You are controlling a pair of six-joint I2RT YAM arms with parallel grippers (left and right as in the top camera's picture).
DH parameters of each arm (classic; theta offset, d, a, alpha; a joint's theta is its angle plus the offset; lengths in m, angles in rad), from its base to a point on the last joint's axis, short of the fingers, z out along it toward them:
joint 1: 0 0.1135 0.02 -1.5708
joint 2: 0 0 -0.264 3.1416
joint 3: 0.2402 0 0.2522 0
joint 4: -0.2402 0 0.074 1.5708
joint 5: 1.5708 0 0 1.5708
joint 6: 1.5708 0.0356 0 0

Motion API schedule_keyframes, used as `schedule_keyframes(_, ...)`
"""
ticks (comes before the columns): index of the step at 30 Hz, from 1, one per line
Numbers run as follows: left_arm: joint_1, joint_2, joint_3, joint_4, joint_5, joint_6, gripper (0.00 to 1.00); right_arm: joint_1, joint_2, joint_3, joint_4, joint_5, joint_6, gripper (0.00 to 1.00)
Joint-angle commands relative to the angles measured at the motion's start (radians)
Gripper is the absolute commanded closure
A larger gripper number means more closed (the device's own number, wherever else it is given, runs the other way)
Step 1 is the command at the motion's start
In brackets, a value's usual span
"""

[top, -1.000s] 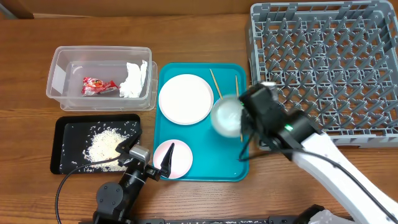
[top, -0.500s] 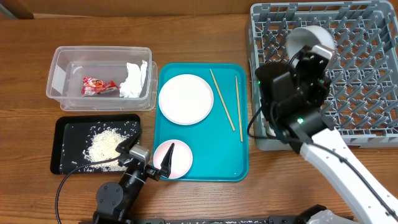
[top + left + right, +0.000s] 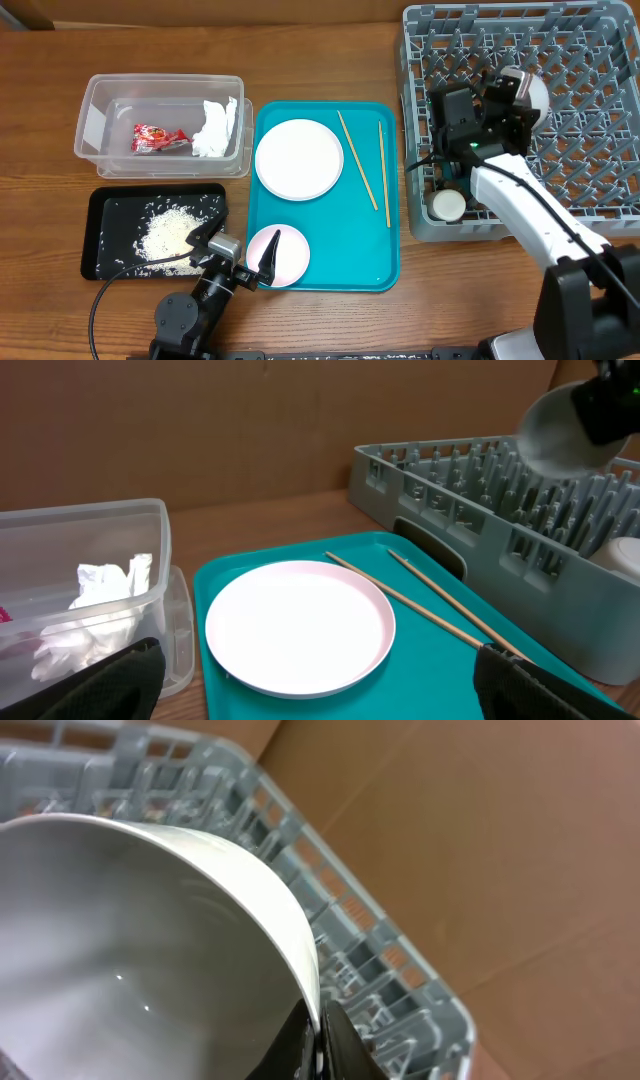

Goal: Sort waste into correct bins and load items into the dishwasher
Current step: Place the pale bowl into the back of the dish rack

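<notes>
Pinching the silvery-grey bowl (image 3: pixel 130 950) by its rim, the right tool (image 3: pixel 318 1045) holds it tilted above the grey rack (image 3: pixel 600 150), at 2 o'clock on the tabletop (image 3: pixel 40 200). At 7 o'clock the left tool (image 3: pixel 240 250) gapes wide and empty, one finger overlapping the smaller white dish (image 3: pixel 288 250) on the teal tray (image 3: pixel 370 270).

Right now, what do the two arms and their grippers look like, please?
The right arm has white shells, black joints, a small green light and a black looping cable. The left arm is black with a silver block at its wrist and a thin black cable. Its fingers are black.
</notes>
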Motion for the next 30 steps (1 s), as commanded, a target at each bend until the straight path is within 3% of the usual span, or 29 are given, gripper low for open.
schedule_keyframes(1, 0.01, -0.009, -0.004, 0.001, 0.015, 0.015, 0.0, 0.002, 0.026, 0.012, 0.017, -0.091, -0.004, 0.96)
schedule_keyframes(10, 0.01, -0.009, -0.004, 0.001, 0.015, 0.015, 0.0, 0.006, 0.088, 0.012, 0.041, -0.093, -0.006, 0.96)
schedule_keyframes(20, 0.01, -0.009, -0.004, 0.001, 0.015, 0.015, 0.0, 0.003, 0.089, 0.013, 0.147, -0.031, -0.158, 0.96)
schedule_keyframes(30, 0.01, -0.009, -0.004, 0.001, 0.015, 0.015, 0.0, 0.016, 0.089, 0.011, 0.008, -0.074, -0.148, 0.96)
